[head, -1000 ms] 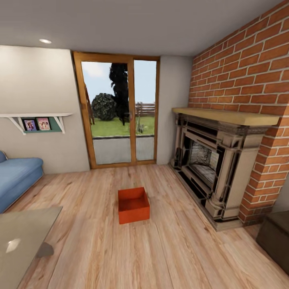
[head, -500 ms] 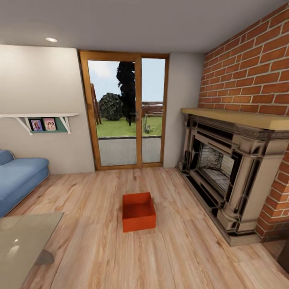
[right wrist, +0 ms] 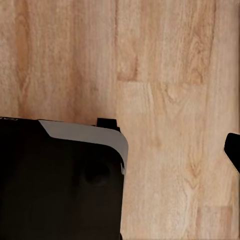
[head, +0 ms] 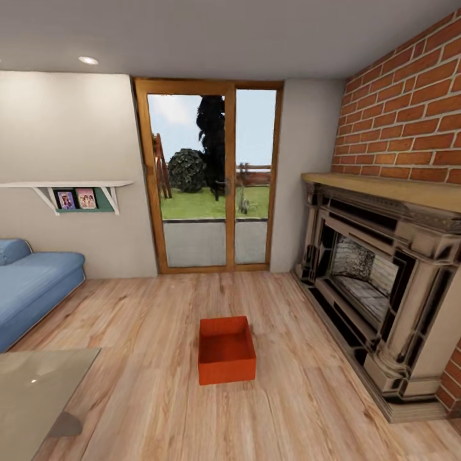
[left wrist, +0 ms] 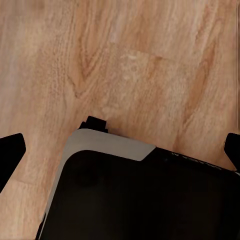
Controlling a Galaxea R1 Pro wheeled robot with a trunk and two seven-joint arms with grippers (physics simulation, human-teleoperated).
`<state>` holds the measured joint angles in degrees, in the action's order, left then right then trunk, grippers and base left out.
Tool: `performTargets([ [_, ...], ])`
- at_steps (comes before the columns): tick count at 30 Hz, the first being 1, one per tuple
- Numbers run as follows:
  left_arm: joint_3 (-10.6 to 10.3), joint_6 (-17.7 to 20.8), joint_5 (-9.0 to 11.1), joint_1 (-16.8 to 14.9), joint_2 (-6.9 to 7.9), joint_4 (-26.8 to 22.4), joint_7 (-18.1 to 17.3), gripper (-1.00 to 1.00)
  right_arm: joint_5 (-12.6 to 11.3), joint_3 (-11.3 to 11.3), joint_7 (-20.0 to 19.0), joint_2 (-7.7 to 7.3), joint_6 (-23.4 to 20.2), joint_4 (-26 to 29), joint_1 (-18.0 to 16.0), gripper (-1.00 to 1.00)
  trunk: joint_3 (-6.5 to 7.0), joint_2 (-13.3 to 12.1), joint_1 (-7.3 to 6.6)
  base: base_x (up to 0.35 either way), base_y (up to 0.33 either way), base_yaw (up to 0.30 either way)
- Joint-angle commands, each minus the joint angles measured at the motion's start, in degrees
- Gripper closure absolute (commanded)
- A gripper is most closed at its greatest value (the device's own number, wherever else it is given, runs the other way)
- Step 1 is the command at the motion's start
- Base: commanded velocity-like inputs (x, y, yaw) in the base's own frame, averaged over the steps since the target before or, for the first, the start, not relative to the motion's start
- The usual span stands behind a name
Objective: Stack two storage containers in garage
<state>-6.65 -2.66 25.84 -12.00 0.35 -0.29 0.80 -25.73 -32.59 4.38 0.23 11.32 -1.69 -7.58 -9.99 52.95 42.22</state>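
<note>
Nearest, below the arms: light wood-plank floor (left wrist: 150, 65) seen in both wrist views, with the dark, grey-edged robot base (left wrist: 140, 195) over it.

Left gripper (left wrist: 120, 150): black fingertips (left wrist: 11, 150) at opposite edges of the left wrist view; jaws wide apart, holding nothing.

Right gripper: one black fingertip (right wrist: 233, 150) at the edge of the right wrist view; whether the jaws are apart or together cannot be told.

Head view, near left corner: glass tabletop (head: 35, 390), bare and reflective.

Mid-floor: one storage container (head: 225, 349), orange-red, open-topped, upright on the wood planks, roughly central in the room, well apart from the tabletop and the hearth.

Left side: blue sofa (head: 35, 288) against the cream wall.

Right side: brick wall (head: 410, 115) with a stone fireplace (head: 384, 282) under a wooden mantel (head: 390, 189).

Far wall: white shelf (head: 64, 186) carrying two small framed pictures (head: 75, 199); wood-framed glass door (head: 211, 176), with lawn, shrub and fence outside.

Ceiling: one round recessed light (head: 88, 60).
</note>
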Motion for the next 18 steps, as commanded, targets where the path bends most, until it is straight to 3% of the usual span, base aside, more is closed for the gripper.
performTargets([
  [1, -0.5, -0.2, 0.4, 0.0, 0.0, 0.0, 0.1, -1.0, -0.5, -0.5, 0.0, 0.03, 0.3, -0.2, -0.1, -1.0, -0.08, 0.1, 0.04, 0.302, -0.125, 0.001],
  [18, -0.5, -0.1, 0.5, 0.0, 0.0, 0.0, 0.1, -1.0, -0.5, -0.5, -0.2, 0.03, 0.3, -0.2, -0.1, -1.0, -0.08, 0.1, 0.04, 0.302, -0.107, 0.0],
])
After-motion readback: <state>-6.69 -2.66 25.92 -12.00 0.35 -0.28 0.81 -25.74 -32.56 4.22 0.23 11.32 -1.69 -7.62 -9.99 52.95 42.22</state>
